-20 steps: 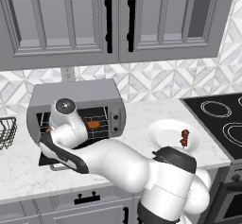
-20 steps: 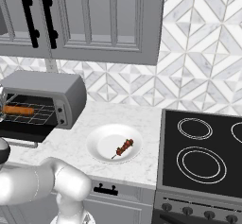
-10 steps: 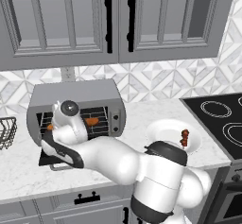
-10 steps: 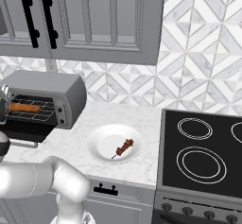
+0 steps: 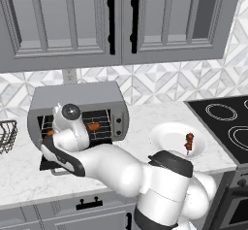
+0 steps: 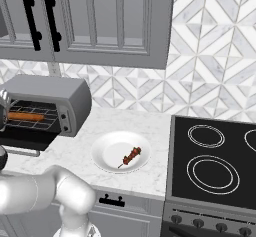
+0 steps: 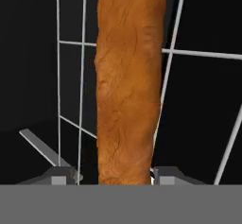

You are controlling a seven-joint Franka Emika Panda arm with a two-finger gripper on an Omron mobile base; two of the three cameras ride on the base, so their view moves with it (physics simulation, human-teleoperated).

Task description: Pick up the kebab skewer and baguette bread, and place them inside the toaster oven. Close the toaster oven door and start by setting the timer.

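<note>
Two dark tips of the end effector [image 7: 116, 178] stand either side of the baguette [image 7: 127, 76]. We see a clear gap on one side and barely any on the other, so we read it as open and no longer clamping the loaf. The loaf's long axis runs straight away from the hand in the hand view, crossing the wires of the rack [image 7: 189, 53] it lies on. From the right base view it lies lengthwise along the width of the oven [image 6: 60, 93], whose door [image 6: 20, 141] hangs down. We judge the bread step all but done. The skewer [image 6: 131, 156] lies on the white plate [image 6: 107, 153] on the surface [image 6: 145, 123], well apart from the oven on its knob side. Its stick lies diagonally, so we expect the hand to back straight out of the cavity, swing across and turn to close across that line.
</note>
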